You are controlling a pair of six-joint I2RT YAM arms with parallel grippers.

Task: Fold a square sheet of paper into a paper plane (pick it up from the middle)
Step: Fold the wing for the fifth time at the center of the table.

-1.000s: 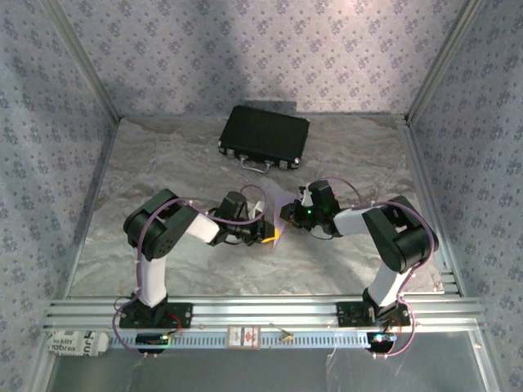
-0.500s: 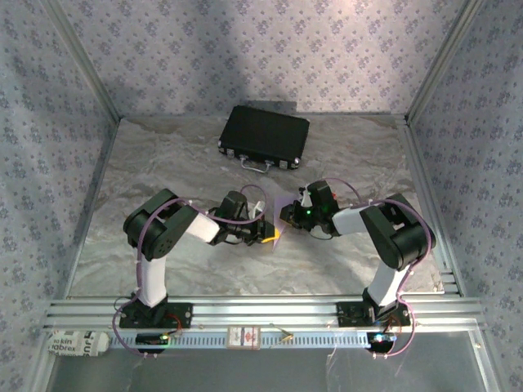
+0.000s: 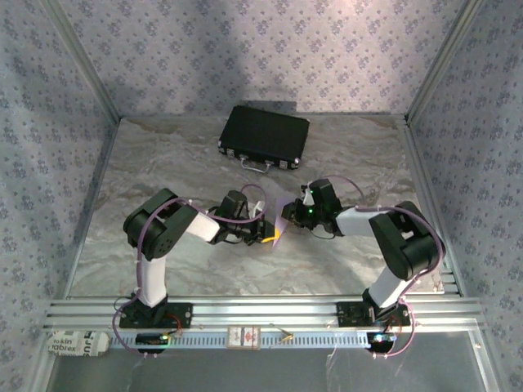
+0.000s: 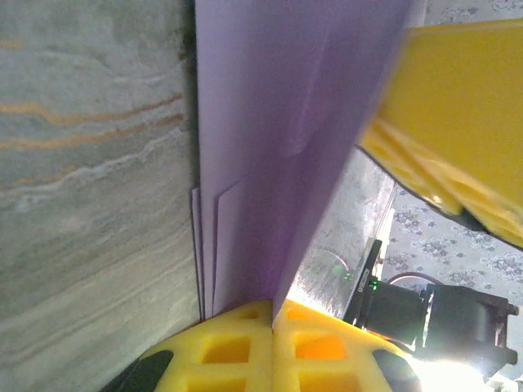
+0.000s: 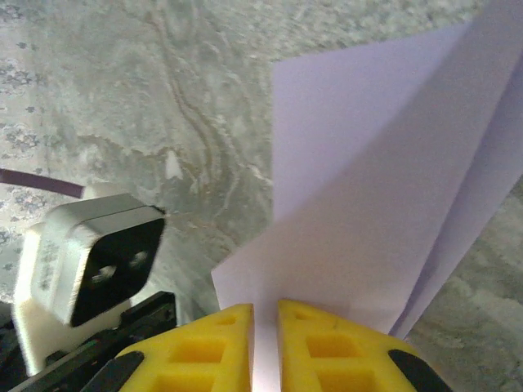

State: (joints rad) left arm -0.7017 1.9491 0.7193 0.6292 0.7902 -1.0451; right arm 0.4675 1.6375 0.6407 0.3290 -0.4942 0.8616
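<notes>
The sheet of paper (image 3: 283, 229), pale lilac and folded into several layers, stands up off the table between both grippers at mid-table. I cannot make out a paper plane shape in it. My left gripper (image 3: 272, 235) is shut on its lower edge; in the left wrist view the yellow fingertips (image 4: 245, 327) meet with the paper (image 4: 270, 122) pinched at the seam of the gripper (image 4: 272, 304). My right gripper (image 3: 286, 219) faces it from the right. Its jaws (image 5: 265, 309) stand a narrow slit apart with a flap of the paper (image 5: 368, 180) running between them.
A black case (image 3: 264, 135) lies at the back of the marbled table (image 3: 163, 163). A small pale packet (image 3: 243, 336) and a printed roll (image 3: 73, 343) sit by the front rail. Metal posts and patterned walls close in both sides.
The right arm's elbow has swung out to the right while its gripper stays at the paper. The left arm has not moved.
</notes>
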